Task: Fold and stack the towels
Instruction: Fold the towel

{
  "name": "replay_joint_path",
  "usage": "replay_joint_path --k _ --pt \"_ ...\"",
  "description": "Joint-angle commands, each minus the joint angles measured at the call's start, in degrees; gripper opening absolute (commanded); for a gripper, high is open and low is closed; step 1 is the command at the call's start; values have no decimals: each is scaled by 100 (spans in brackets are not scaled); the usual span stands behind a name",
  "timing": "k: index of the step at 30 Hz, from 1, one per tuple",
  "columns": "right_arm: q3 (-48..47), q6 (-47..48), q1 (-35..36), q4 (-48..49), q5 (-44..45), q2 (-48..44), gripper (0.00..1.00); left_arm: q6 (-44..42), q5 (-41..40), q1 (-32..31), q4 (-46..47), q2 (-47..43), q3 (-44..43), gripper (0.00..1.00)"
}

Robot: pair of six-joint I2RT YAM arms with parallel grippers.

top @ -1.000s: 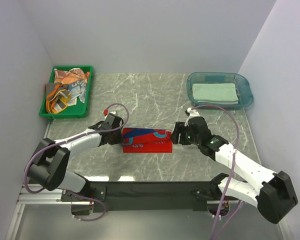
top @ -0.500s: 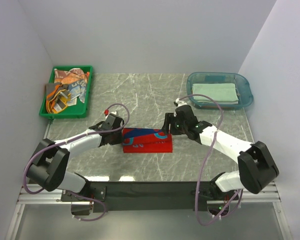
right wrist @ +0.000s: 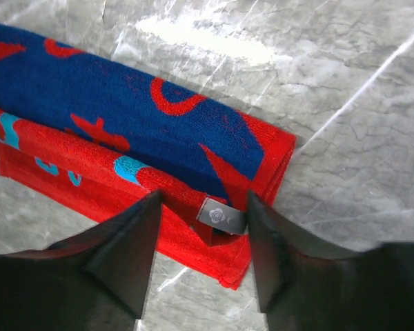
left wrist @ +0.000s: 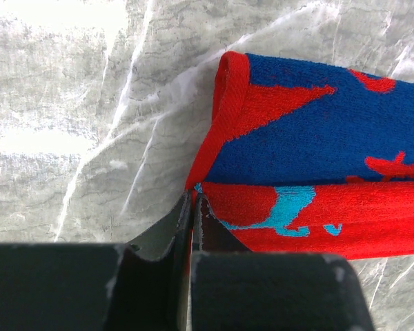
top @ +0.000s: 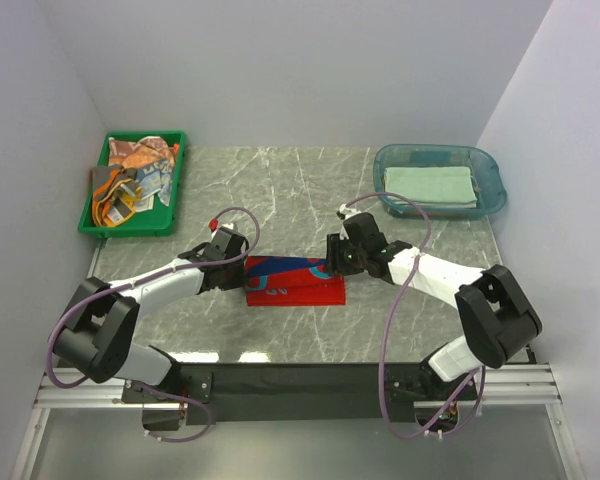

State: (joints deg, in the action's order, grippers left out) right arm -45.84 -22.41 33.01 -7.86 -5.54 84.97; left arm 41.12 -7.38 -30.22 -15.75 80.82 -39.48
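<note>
**Arm pose.** Both arms reach inward over the table [top: 280, 190] and meet at opposite ends of the red towel [top: 295, 282].
- The left gripper [left wrist: 193, 200] lies low at the towel's left end. Its fingers are pressed together, with the tips against the red hem where the two folded layers meet.
- The right gripper [right wrist: 201, 201] points down at the towel's right end. Its fingers are spread apart and straddle the nearer fold. A small grey label [right wrist: 221, 215] sits between them.

**Task item.** The red towel, with blue lettering, lies folded into a long band. It sits midway between the table's left and right edges, closer to the near edge than the far one.

**Hidden or unclear.**
- It cannot be determined whether cloth is caught between the left fingers.
- In the top view the gripper bodies cover both towel ends.
- The lettering is cut off and cannot be read.

**Surroundings.**
- A green tray [top: 128, 231] at the far left corner holds crumpled towels [top: 135, 175].
- A blue tub [top: 500, 180] at the far right corner holds a folded towel [top: 430, 185], pale green.
- A purple cable [top: 400, 290] loops over the right arm.
</note>
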Motion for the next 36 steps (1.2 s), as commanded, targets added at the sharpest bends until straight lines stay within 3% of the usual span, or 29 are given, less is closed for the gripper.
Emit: replay_joint_path --k 1,3,7,10,17,26,33,36 --pt "-91 273 21 320 -193 90 51 -69 -53 -37 37 -75 -129 5" --pt "-91 352 3 355 -237 108 42 -78 -62 -37 2 -75 -156 4" --pt "-213 580 3 241 -114 -6 12 -96 -106 -37 -112 -75 -296 4" --pt "-389 852 3 -5 87 -138 0 -113 -132 -37 -227 -110 -463 3" --pt "-478 1318 3 -357 238 -445 0 -43 -62 -81 -455 -365 -631 3" --pt "198 880 -6 -15 352 -877 0 106 87 -151 -289 -506 -174 4" --pt "427 405 -23 48 150 -675 18 317 245 -362 107 -277 125 9" --pt "707 194 -14 153 132 -806 28 449 219 -529 177 -286 195 20"
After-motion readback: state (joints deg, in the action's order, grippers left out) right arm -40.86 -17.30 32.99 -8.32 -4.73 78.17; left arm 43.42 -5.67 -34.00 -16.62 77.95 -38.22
